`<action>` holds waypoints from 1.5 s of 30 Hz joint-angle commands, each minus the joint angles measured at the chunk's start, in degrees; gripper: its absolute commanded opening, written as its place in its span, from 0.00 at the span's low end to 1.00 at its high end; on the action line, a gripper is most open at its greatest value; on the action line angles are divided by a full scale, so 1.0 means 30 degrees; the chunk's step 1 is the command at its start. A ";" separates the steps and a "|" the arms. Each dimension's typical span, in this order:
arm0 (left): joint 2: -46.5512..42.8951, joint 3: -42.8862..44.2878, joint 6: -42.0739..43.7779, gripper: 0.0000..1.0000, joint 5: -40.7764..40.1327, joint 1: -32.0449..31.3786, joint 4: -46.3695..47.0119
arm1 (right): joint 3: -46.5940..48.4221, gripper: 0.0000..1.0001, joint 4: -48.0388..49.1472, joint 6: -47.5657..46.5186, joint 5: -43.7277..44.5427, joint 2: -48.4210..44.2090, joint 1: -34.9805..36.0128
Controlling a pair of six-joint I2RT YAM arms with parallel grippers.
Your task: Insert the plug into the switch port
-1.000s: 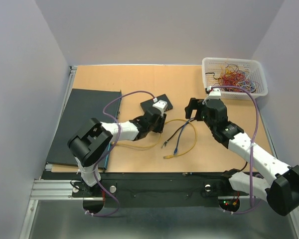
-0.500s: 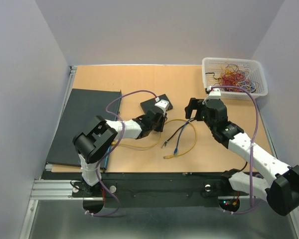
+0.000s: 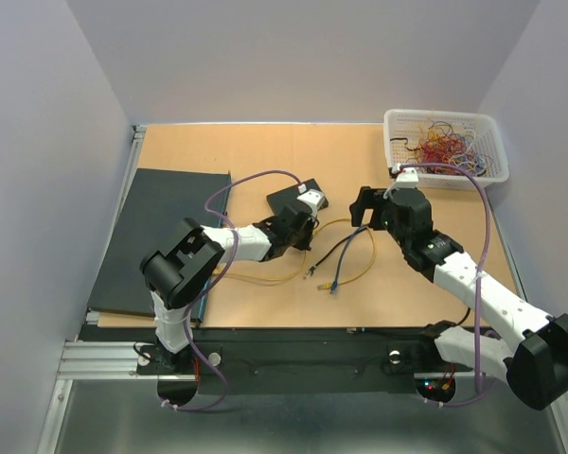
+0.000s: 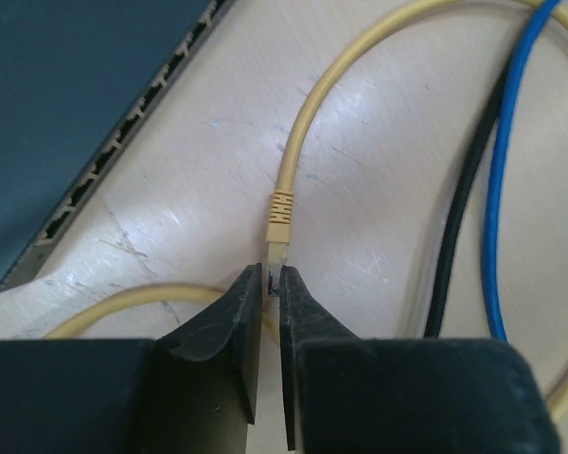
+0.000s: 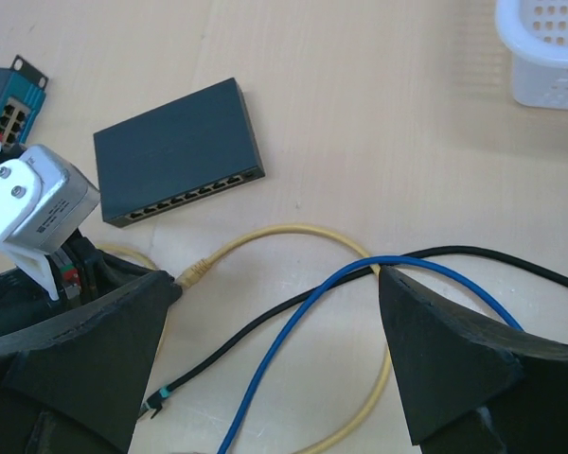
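Observation:
The yellow cable's plug (image 4: 280,227) lies on the table. Its clear tip is pinched between the tips of my left gripper (image 4: 271,276), which is shut on it. The dark switch (image 4: 66,104) lies up and to the left, a short way from the plug, its row of ports facing the gripper. From above, the left gripper (image 3: 308,232) sits just below the switch (image 3: 296,197). My right gripper (image 3: 369,210) hovers open over the cable loops and holds nothing. In its own view the right gripper (image 5: 275,350) straddles the crossing cables and the switch (image 5: 175,151) lies beyond.
A black cable (image 3: 336,251) and a blue cable (image 3: 346,270) cross the yellow loop (image 3: 364,270) in the middle. A white basket (image 3: 445,147) of coloured wires stands at the back right. A black mat (image 3: 166,236) covers the left side. A teal ported panel (image 5: 5,95) lies beyond the switch.
My left jaws have closed on the yellow plug. The left arm has shifted slightly toward the switch, and the yellow loop has been dragged and reshaped. The right arm has not moved.

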 commanded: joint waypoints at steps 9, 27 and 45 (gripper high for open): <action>-0.6764 0.1475 -0.1147 0.00 0.6093 -0.0101 -0.4237 | -0.1657 0.95 0.3775 -0.1298 -1.0457 -0.3343 0.0118; -1.5116 -0.1720 -0.6333 0.00 1.5061 0.2154 -0.5234 | -0.1338 0.94 0.5217 -0.3404 -1.6625 -0.3552 0.3306; -1.5674 -0.1895 -0.7535 0.00 1.5970 0.2770 -0.4560 | -0.0955 0.35 0.3866 -0.5253 -1.0556 -0.2877 0.7882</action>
